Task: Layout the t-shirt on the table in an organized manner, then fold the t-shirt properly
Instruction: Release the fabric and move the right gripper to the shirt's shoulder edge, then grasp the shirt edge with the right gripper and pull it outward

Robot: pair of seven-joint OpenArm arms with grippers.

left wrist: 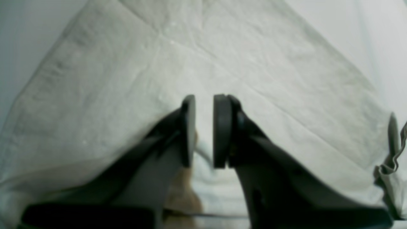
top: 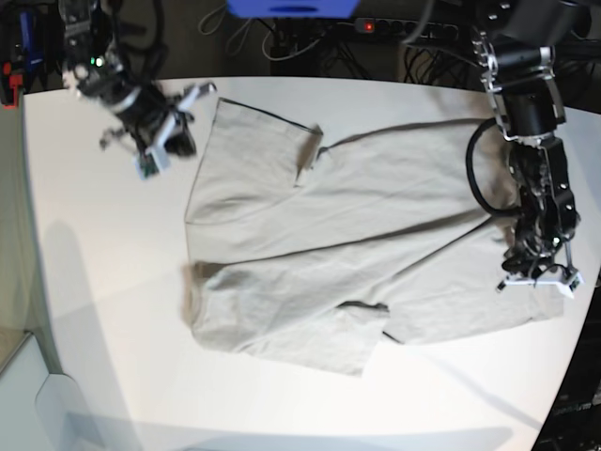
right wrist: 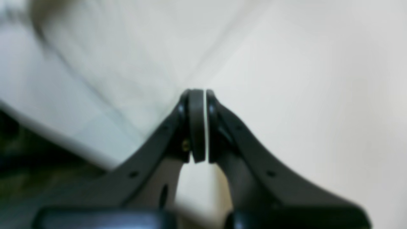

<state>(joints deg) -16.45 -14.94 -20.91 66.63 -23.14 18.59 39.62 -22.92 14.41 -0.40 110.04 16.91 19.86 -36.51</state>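
We have the t-shirt [top: 319, 254] lying on the white bench [top: 103, 319], roughly in the middle and reaching toward the base view's right edge. It is spread out but not tidy: diagonal creases run across the body, one sleeve near the top centre is turned over on itself, and the lower edge shows a doubled flap. We judge the layout step to be partly done at best. The cloth needs smoothing and squaring, and no deliberate fold has yet been made, so most of the task is left.

The shirt's long axis runs across the bench, from the base view's upper left down toward its right. We cannot tell for certain which end is the neck, since no label shows.

Our left tool [left wrist: 203, 130] sits at the shirt's right-hand end in the base view, low over the cloth. Its jaws stand a little apart, with pale fabric visible in the gap. The wrist view shows that it pinches no layer and merely hovers above.

Our right tool [right wrist: 205, 125] is clenched, its pads nearly meeting with nothing between them. It hangs over the far left part of the bench, just beside the shirt's upper left corner, and holds no cloth.
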